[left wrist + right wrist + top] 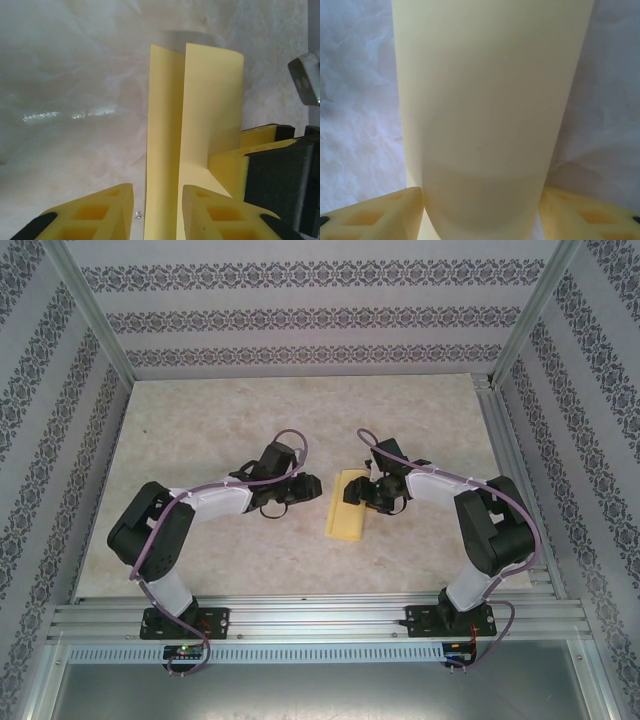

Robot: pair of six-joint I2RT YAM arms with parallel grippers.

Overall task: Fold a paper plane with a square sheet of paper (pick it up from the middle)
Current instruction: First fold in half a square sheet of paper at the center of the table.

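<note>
The square sheet of paper (345,515) lies mid-table, pale yellow and bowed up into a long arch. My right gripper (357,490) reaches in from the right and is part open around it. In the right wrist view the sheet (485,100) curves up between both yellow fingertips of that gripper (481,192), and each touches an edge. My left gripper (311,487) comes from the left. Its jaws (157,187) are still short of the sheet (210,100). They stand narrow but open, with a sliver of table between them and the paper.
The right gripper's yellow and black finger (270,170) sits close against the sheet beside my left fingers. The marbled tabletop (200,440) is ringed by patterned walls and an aluminium rail (320,618) at the near edge.
</note>
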